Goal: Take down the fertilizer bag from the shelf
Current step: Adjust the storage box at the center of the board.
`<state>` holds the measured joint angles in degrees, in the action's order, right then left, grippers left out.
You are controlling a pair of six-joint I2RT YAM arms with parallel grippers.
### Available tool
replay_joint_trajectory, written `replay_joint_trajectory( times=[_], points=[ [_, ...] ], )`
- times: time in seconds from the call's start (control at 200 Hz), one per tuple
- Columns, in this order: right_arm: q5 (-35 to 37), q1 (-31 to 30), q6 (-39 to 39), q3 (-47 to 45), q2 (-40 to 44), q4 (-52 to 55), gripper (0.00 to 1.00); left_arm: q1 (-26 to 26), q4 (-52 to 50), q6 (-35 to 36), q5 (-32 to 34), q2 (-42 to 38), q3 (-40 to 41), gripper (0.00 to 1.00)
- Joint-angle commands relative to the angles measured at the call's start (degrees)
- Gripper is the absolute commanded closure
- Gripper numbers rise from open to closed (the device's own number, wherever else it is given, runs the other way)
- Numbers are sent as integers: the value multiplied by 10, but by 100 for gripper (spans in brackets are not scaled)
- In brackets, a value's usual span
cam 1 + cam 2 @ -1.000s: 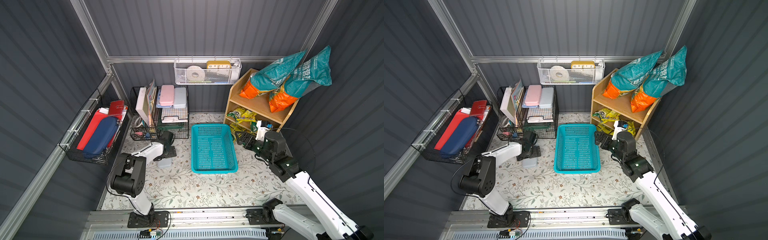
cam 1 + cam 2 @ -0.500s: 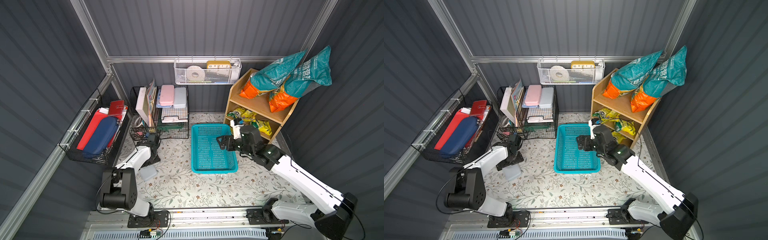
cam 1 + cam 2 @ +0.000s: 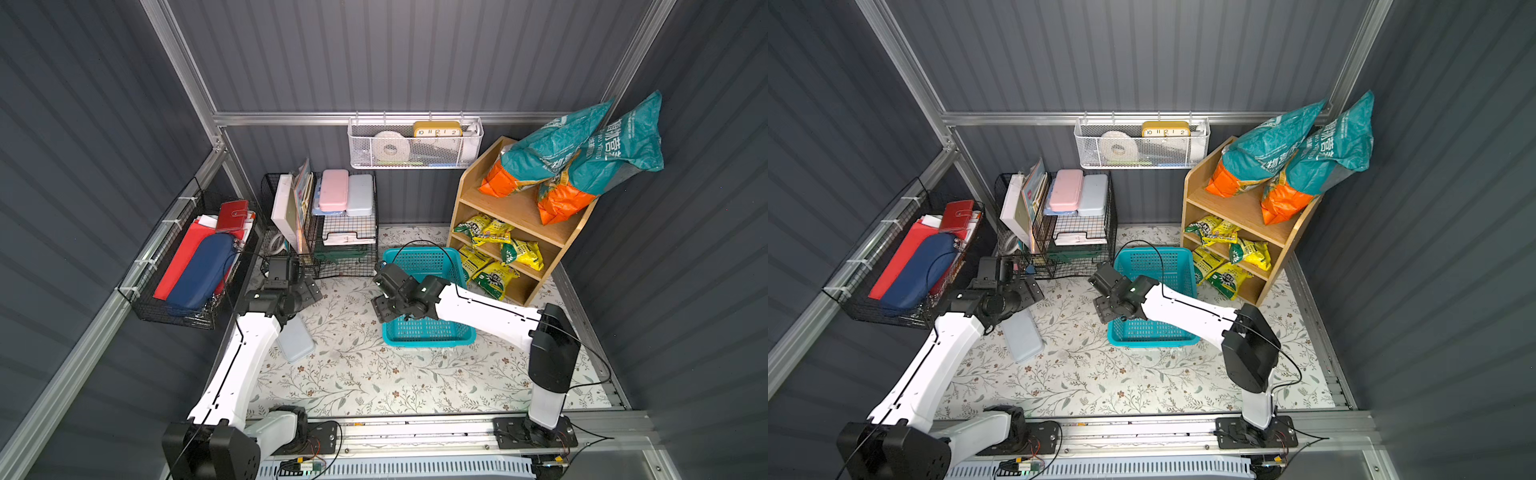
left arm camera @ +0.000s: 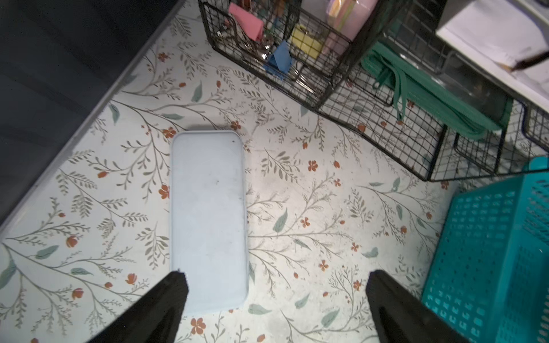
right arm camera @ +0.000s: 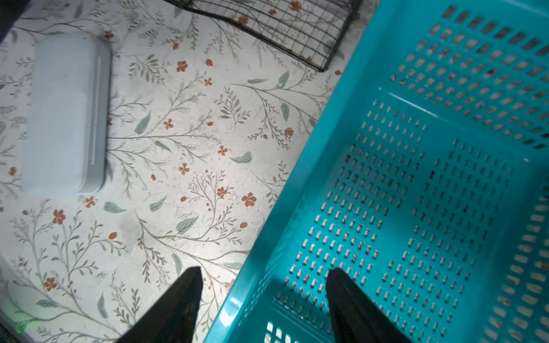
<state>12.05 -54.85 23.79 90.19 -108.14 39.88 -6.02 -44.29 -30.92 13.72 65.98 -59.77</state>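
We see teal-and-orange plastic fertilizer bags (image 3: 552, 151) untouched atop light-brown wooden shelf (image 3: 513, 210); left gripper (image 4: 276, 273), right gripper (image 5: 264, 270) gape empty; takedown not begun.

Floral mat (image 3: 374, 374) with pale blue case (image 3: 297, 340), teal basket (image 3: 428, 338), black wire rack (image 3: 353, 268) and wooden shelf (image 3: 519, 212).

Shelf (image 3: 515, 212): light-brown wood.
Fertilizer bags (image 3: 552, 145): teal over orange, white lettering.
Small packets (image 3: 521, 253): yellow and green.
Basket (image 3: 428, 332): turquoise, perforated.
Floor mat (image 3: 374, 374): cream, grey-green sprigs, rust flowers.
Flat case (image 3: 296, 343): pale blue.
Walls (image 3: 374, 54): dark grey, ribbed.
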Motion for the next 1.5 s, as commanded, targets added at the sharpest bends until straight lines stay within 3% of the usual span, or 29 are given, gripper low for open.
replay_joint_trajectory(
  times=[0.0, 0.315, 0.48, 0.595, 0.7, 0.785, 0.896, 0.966, 1.076, 1.211, 1.316, 1.366, 1.416, 1.471, 1.496],
  points=[
    [30, 3, 9, 23, -18, -4, 35, -1, -5, -5, -56, -14, 19, 1],
    [35, 21, 58, 37, -75, 17, 57, -1, 2, -8, -50, -25, 36, 1],
    [58, 35, 76, 15, -46, 43, 83, -1, 5, -11, -49, -30, 46, 0],
    [89, 37, 65, -27, 10, 73, 85, -1, 7, -13, -53, -32, 47, 1],
    [82, 32, 18, -78, 74, 93, 90, -2, 15, -17, -64, -30, 51, 1],
    [30, 16, -49, -136, 139, 79, 91, -1, 28, -22, -74, -27, 56, 1],
    [-53, -37, -145, -192, 216, 47, 90, -1, 43, -24, -91, -14, 52, 0],
    [-63, -81, -193, -217, 239, 7, 93, -1, 48, -21, -94, -4, 45, 1],
    [-95, -128, -246, -213, 209, -26, 95, -1, 42, -22, -85, 6, 27, 1],
    [-98, -144, -280, -139, 106, 46, 95, -1, 39, -22, -74, -7, 19, 0],
    [-62, -144, -290, -148, 78, 33, 92, -1, 36, -21, -73, -21, 28, 1],
    [-48, -143, -289, -159, 79, 20, 85, -1, 36, -19, -73, -26, 33, 1],
    [-42, -141, -286, -163, 85, 20, 71, -1, 35, -17, -74, -28, 35, 1],
    [-36, -139, -275, -162, 98, 22, 38, -1, 36, -16, -74, -28, 37, 1],
    [-33, -138, -269, -161, 108, 23, 29, -1, 36, -16, -75, -28, 37, 1]
  ],
)
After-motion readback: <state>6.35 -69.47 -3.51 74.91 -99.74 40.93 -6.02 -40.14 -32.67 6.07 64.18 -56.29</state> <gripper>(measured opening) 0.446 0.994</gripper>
